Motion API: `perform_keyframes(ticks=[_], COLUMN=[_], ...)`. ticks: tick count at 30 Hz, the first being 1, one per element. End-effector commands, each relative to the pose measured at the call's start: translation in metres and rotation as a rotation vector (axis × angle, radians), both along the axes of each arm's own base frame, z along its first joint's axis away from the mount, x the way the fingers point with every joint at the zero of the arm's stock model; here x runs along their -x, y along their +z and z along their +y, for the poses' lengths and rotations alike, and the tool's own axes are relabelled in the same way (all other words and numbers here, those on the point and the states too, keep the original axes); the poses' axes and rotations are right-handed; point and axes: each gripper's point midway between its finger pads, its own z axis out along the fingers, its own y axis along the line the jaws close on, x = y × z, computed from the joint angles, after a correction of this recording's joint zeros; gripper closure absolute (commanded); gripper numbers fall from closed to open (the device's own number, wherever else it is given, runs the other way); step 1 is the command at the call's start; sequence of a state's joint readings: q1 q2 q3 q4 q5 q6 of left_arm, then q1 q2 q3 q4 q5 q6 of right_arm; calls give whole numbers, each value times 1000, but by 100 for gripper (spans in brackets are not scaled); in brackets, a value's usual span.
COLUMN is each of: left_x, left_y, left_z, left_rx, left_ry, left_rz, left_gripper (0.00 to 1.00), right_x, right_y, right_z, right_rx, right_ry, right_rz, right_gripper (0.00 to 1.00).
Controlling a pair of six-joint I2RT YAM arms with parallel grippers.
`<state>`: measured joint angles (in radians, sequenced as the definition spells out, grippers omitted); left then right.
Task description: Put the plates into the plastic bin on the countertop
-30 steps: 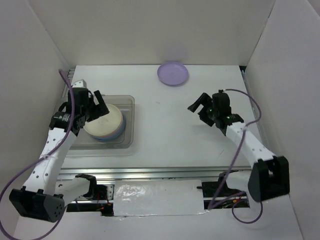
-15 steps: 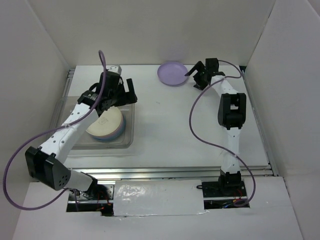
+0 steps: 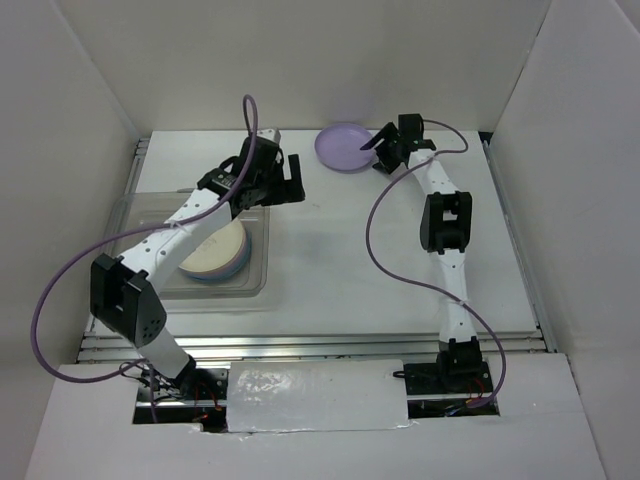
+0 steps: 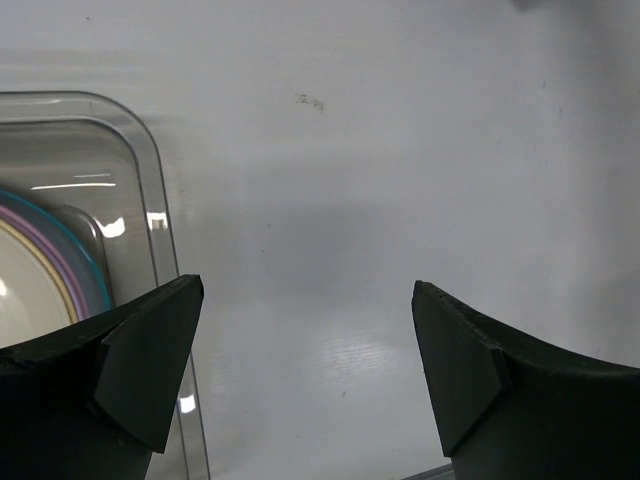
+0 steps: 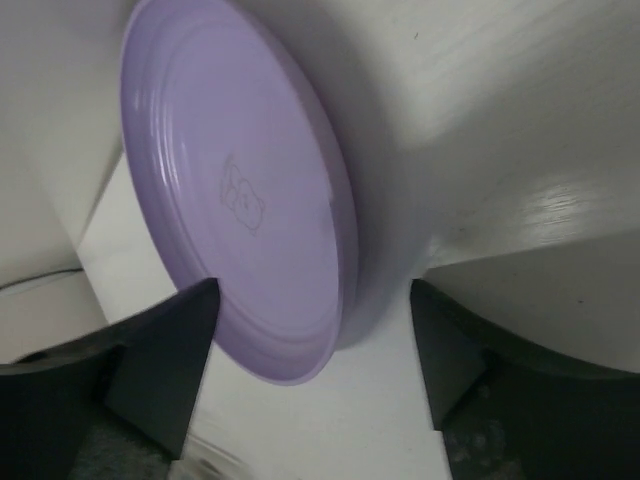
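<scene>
Plates are sitting stacked in the plastic bin at the left of the countertop, a cream one on top with lilac and blue rims showing beneath it. One lilac plate is lying apart from them at the far edge, close to the back wall. I am looking down on a flat white surface boxed in by plain white walls at the back and on both sides. A metal rail is running along the near edge, and a crinkled foil strip is lying in front of it between the arm bases. Purple cables are looping off both arms. The left gripper is hanging over the bin's far right corner and the bare countertop beside it, its jaws spread wide with nothing between them. The right gripper is reaching in at the lilac plate's right side, its jaws spread with the plate's rim lying between them. I cannot tell whether either finger is touching it. For markings, I am seeing a small dark smudge on the countertop beyond the bin, too small to read. A faint embossed figure is showing at the lilac plate's centre, and I cannot make out what it is.
</scene>
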<state>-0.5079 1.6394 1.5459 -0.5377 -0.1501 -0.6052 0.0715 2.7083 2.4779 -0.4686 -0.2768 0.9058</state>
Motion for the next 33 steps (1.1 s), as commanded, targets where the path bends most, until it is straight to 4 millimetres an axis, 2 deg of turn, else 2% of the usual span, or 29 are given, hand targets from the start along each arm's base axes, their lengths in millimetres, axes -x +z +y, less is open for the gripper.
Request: perform_keyframes(ticks=[1,2,3,4,6,7,9,10,11,12,13,14,15,16,17,18,19,20,21,22,23,24,26,27,28,30,31,33], left_x=[8,14,18,22,33,39,47,49,57,60,66,72,76,84,88,95,104,109,119,122,126,129,134,138,141,145,147,152], left_y=[21,29,27,29,40,45,46,46,50,50,56,54,51,60,60,58,67,68,69,72,54,66,62,58,60,66,66,72], left_z=[18,23,30,34,46,57,68,76,85,93,99,106,114,122,128,136,143,150,158,163,169,175,183,189,193,201,203,210], left_rx=[-6,-3,-18,-24,-22,-28,-47,-57,-70,-78,-73,-91,-102,-97,-116,-130,-122,-129,-126,-119,-148,-114,-104,-99,-98,-99,-101,-91], left_ry=[43,52,69,78,99,123,138,156,174,189,199,208,221,235,245,259,274,286,303,314,328,353,387,399,409,445,457,490], left_rz=[-56,-71,-67,-70,-90,-105,-107,-106,-110,-109,-123,-110,-104,-130,-135,-128,-156,-165,-184,-211,-200,-274,-306,-319,-324,-357,-358,-381], left_gripper=[1,1,1,1,1,1,1,1,1,1,1,1,1,1,1,1,1,1,1,1,1,1,1,1,1,1,1,1], right_x=[11,13,13,14,17,20,22,23,25,26,33,36,37,45,49,65,65,72,92,99,116,128,153,165,182,201,215,228], right_y=[-20,-20,-18,-17,-18,-20,-22,-21,-22,-13,-22,-25,-6,-14,-10,5,26,38,65,86,124,127,143,158,162,173,175,175], right_z=[21,22,23,24,23,22,21,20,18,17,15,11,9,7,7,8,9,9,15,20,37,49,71,81,105,128,150,175], right_rx=[17,24,40,49,55,57,62,67,74,74,83,91,85,88,86,92,93,103,107,110,122,131,171,192,191,180,175,162], right_ry=[0,0,-7,-14,-24,-32,-35,-37,-42,-49,-51,-61,-61,-59,-54,-47,-43,-44,-25,-12,44,83,163,202,265,328,379,450], right_rz=[61,70,68,70,82,95,105,109,115,105,128,138,108,122,113,103,38,10,-29,-80,-154,-156,-156,-183,-187,-204,-210,-201], right_gripper=[26,30,36,35,41,50,58,65,77,93,98,100,100,100,100,100,100,100,100,100,100,100,100,100,100,100,100,100])
